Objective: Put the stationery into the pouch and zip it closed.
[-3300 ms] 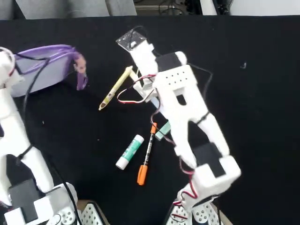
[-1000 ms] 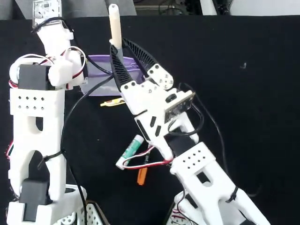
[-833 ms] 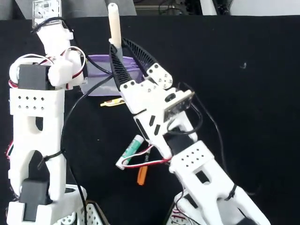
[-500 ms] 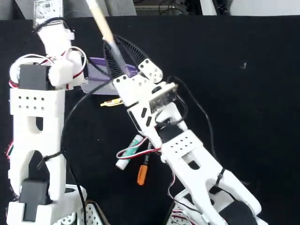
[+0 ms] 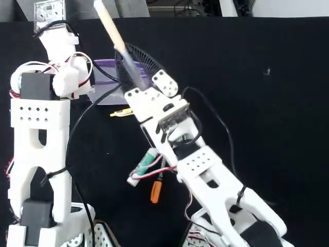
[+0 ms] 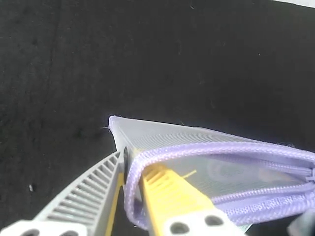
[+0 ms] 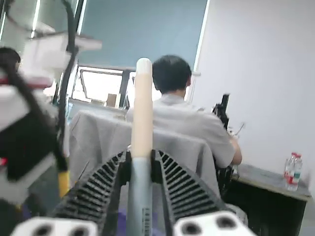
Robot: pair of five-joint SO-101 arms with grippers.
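Observation:
In the right wrist view my right gripper [image 7: 141, 164] is shut on a pen [image 7: 142, 103] with a cream cap and grey barrel, which stands up between the black ribbed fingers. In the high view the pen [image 5: 110, 25] leans left above the purple-edged translucent pouch [image 5: 105, 94], held by the right gripper [image 5: 132, 72]. My left gripper [image 6: 132, 179] is shut on the pouch's [image 6: 206, 160] zipper edge, one grey finger outside and one yellow finger inside. On the table lie a glue stick [image 5: 143, 166], an orange-capped pen [image 5: 156, 190] and a yellow pen tip [image 5: 122, 111], the rest hidden.
The tall white left arm [image 5: 38, 134] stands at the table's left side. The right arm [image 5: 205, 175] crosses the middle, with loose red and white wires near the glue stick. The black tabletop [image 5: 272, 103] stretches bare to the right.
The right arm rose from lying over the stationery and now holds the pen aloft. Over the last second the pen tilted left. The left arm moved the pouch to the right.

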